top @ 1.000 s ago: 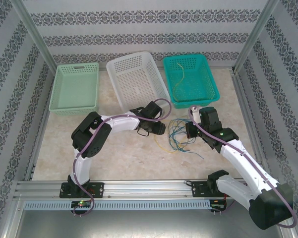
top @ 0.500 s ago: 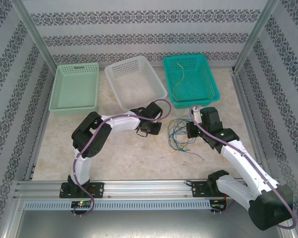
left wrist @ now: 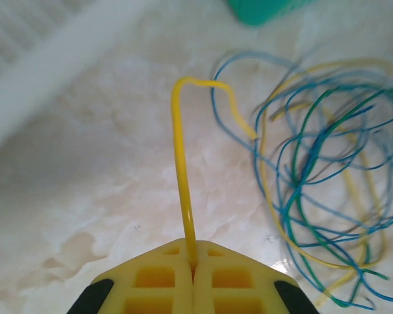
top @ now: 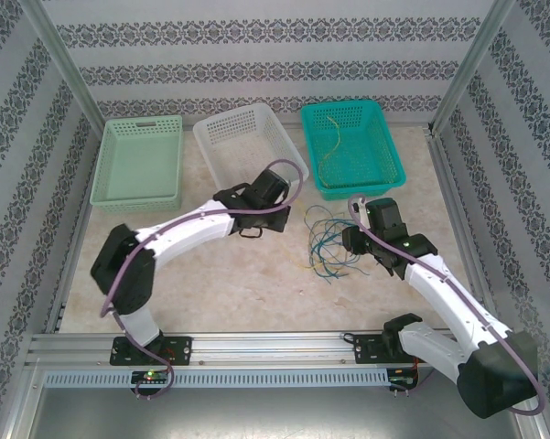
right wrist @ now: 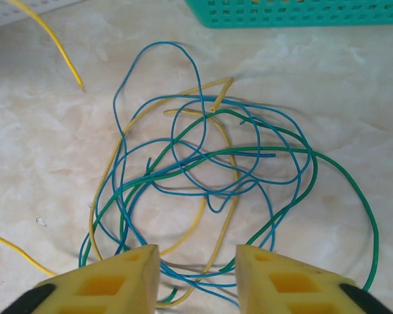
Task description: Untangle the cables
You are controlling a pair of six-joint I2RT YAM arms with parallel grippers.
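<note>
Pulling one yellow cable (left wrist: 180, 163) out
Clenched on it, left jaws drew back; right jaws just opened over the tangle (right wrist: 209, 163).

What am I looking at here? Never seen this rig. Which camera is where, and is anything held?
A left arm and a right arm are bolted at the near edge of a table. The wide picture comes from a fixed camera above and behind them. The two close-ups come from cameras on the wrists.

On the table lies a tangle of thin yellow, blue and green cables. Three baskets stand behind it: a pale green basket, a white basket and a teal basket, which holds a loose yellow strand.

The left end effector is shut on one yellow cable. The right end effector stands open over the tangle, holding nothing.
</note>
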